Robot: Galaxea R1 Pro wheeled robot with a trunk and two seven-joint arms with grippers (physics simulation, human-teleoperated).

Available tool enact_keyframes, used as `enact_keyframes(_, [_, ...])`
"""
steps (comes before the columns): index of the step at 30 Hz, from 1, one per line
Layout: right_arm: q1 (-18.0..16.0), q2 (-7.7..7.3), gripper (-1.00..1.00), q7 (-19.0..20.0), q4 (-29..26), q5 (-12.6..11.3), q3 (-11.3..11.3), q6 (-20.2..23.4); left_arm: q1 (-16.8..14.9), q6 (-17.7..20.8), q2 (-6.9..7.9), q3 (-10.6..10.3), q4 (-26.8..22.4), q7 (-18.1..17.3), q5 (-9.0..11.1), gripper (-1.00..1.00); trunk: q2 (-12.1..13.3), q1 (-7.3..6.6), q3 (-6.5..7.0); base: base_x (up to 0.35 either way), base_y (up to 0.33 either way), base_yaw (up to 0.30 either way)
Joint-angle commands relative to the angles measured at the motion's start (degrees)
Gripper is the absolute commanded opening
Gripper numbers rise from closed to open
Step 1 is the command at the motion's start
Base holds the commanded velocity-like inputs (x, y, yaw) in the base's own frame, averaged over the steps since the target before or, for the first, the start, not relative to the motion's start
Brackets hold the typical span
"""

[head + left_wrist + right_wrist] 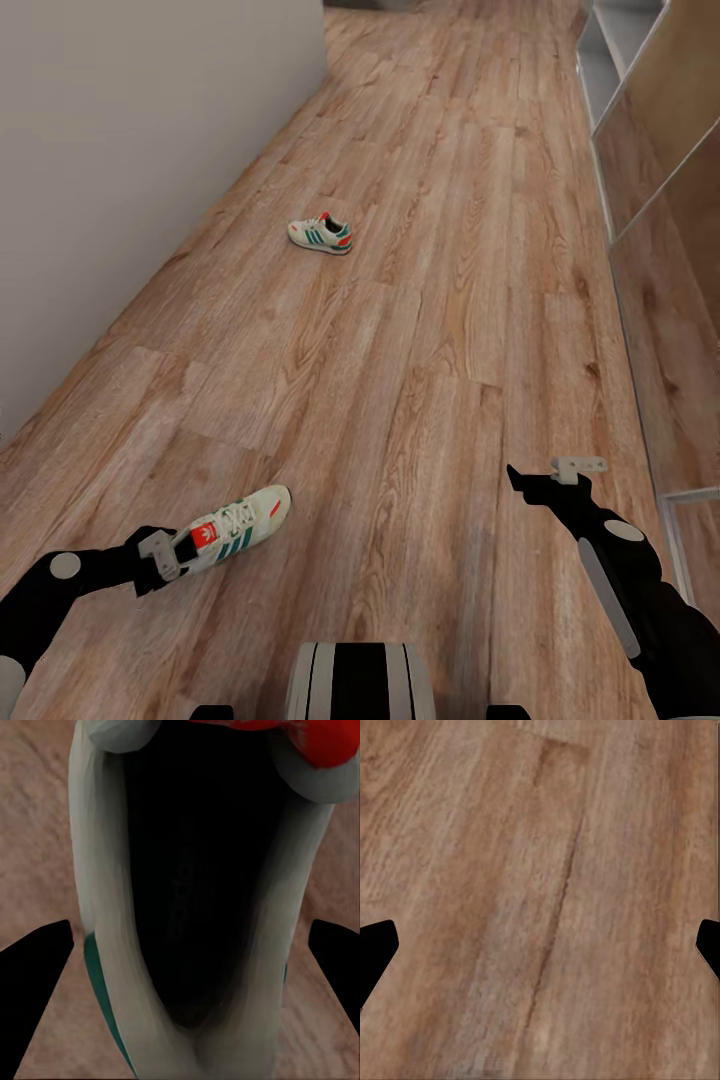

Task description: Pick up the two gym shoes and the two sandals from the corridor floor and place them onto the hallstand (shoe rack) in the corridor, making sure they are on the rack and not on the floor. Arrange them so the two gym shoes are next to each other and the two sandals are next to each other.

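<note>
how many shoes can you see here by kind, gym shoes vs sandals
gym shoes: 2, near shoe at the left gripper, far shoe further along the floor
sandals: 0 in view
total: 2

The corridor floor (440, 330) is light brown wood-plank flooring with visible grain and staggered plank joints, running away from the camera toward the far end. A plain grey-white wall (120, 170) borders the floor along the left side; its outer corner stands near the top of the head view. Along the right side stands a cabinet unit (665, 230) with wood-toned panels set in pale frames. Beyond it, a pale grey-white shelf unit (610, 50) adjoins the floor. Lighting is even and diffuse.
</note>
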Motion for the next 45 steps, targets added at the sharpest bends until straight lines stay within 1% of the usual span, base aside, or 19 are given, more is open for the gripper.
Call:
enact_keyframes(1, [-0.02, 0.0, 1.0, 0.15, -0.06, -0.3, -0.07, 0.29, -0.01, 1.21, -0.08, 0.23, -1.4, -0.28, -0.54, -1.0, 0.0, -0.03, 0.19, 0.0, 0.0, 0.0])
enact_keyframes(2, [-0.02, 0.0, 1.0, 0.16, -0.06, -0.32, -0.07, 0.29, -0.01, 4.72, -0.25, 0.28, -3.53, -0.41, -0.35, -1.0, 0.02, -0.05, 0.41, 0.0, 0.0, 0.0])
enact_keyframes(3, [-0.02, 0.0, 1.0, 0.16, -0.06, -0.33, -0.05, 0.29, -0.02, 6.16, -0.39, 0.29, -4.17, -0.45, -0.25, -1.0, 0.03, -0.08, 0.63, 0.0, 0.0, 0.0])
enact_keyframes(5, [-0.02, 0.0, 1.0, 0.16, -0.06, -0.33, -0.04, 0.29, -0.03, 7.37, -0.67, 0.27, -4.59, -0.47, -0.16, -1.0, 0.06, -0.13, 1.08, 0.0, 0.0, 0.0])
enact_keyframes(6, [-0.02, 0.0, 1.0, 0.16, -0.08, -0.33, -0.02, 0.29, -0.06, 8.3, -1.12, 0.27, -4.85, -0.46, -0.11, -1.0, 0.07, -0.16, 1.3, 0.0, 0.0, 0.0])
enact_keyframes(10, [-0.02, 0.0, 1.0, 0.25, 0.06, -0.29, 0.0, 0.25, -0.09, 9.84, -2.75, 0.43, -5.17, -0.39, -0.04, -1.0, 0.12, -0.26, 2.19, 0.0, 0.0, 0.0])
enact_keyframes(12, [-0.02, 0.0, 1.0, 0.3, 0.17, -0.27, -0.01, 0.23, -0.1, 10.06, -3.27, 0.5, -5.2, -0.34, 0.03, -1.0, 0.15, -0.31, 2.63, 0.0, 0.0, 0.0])
enact_keyframes(14, [-0.02, 0.0, 1.0, 0.36, 0.32, -0.26, 0.01, 0.18, -0.1, 10.43, -4.04, 0.71, -5.19, -0.27, 0.59, -1.0, 0.18, -0.36, 3.07, 0.0, 0.0, 0.0])
enact_keyframes(18, [0.02, 0.0, 1.0, 0.45, 0.41, -0.23, 0.01, -0.14, -0.01, 11.2, -5.06, 2.31, -4.86, -0.19, 3.47, -1.0, 0.23, -0.47, 3.96, 0.0, 0.0, 0.0])
enact_keyframes(19, [0.05, 0.0, 1.0, 0.54, 0.46, -0.19, 0.02, -0.25, 0.11, 11.39, -5.3, 3.81, -4.59, -0.16, 5.8, -1.0, 0.24, -0.49, 4.18, 0.0, 0.0, 0.0])
enact_keyframes(22, [0.06, 0.0, 1.0, 0.57, 0.52, -0.22, 0.02, -0.31, 0.19, 11.47, -5.39, 5.41, -4.42, -0.06, 7.56, -1.0, 0.28, -0.57, 4.84, 0.0, 0.0, 0.0])
enact_keyframes(25, [0.07, 0.0, 1.0, 0.61, 0.54, -0.24, 0.02, -0.32, 0.23, 11.55, -5.44, 7.21, -4.36, -0.01, 8.64, -1.0, 0.32, -0.65, 5.51, 0.0, 0.0, 0.0])
enact_keyframes(26, [0.07, 0.01, 1.0, 0.55, 0.51, -0.25, 0.02, -0.32, 0.24, 11.6, -6.46, 7.99, -4.61, -0.09, 10.37, -1.0, 0.34, -0.67, 5.73, 0.0, 0.0, 0.0])
enact_keyframes(28, [0.07, 0.0, 1.0, 0.56, 0.45, -0.26, 0.02, -0.32, 0.01, 11.72, -7.08, 7.97, -4.76, -0.08, 11.11, -1.0, 0.36, -0.72, 6.17, 0.0, 0.0, 0.0])
enact_keyframes(30, [0.07, 0.4, 1.0, 0.52, 0.4, -0.36, 0.24, -0.32, -0.11, 12.82, -8.21, 7.89, -4.69, -0.07, 11.53, -1.0, 0.39, -0.78, 6.62, 0.0, 0.0, 0.0])
enact_keyframes(37, [0.07, 1.67, 1.0, 0.47, 0.17, -0.43, 0.65, -0.32, -0.11, 13.89, -9.0, 7.8, -4.44, -0.22, 11.9, -1.0, 0.48, -0.96, 8.17, 0.0, 0.0, 0.0])
enact_keyframes(40, [0.07, 2.21, 1.0, 0.49, 0.1, -0.48, 0.69, -0.32, -0.11, 14.04, -9.91, 7.85, -4.45, -0.22, 12.43, -1.0, 0.52, -1.03, 8.83, 0.0, 0.0, 0.0])
enact_keyframes(41, [0.07, 2.49, 1.0, 0.5, 0.08, -0.49, 0.7, -0.32, -0.11, 14.11, -10.51, 7.89, -4.45, -0.2, 12.66, -1.0, 0.54, -1.06, 9.05, 0.0, 0.0, 0.0])
enact_keyframes(45, [0.07, 3.07, 1.0, 0.54, 0.04, -0.5, 0.72, -0.34, -0.07, 14.2, -11.46, 7.95, -4.61, -0.18, 13.0, -1.0, 0.59, -1.16, 9.94, 0.0, 0.0, 0.0])
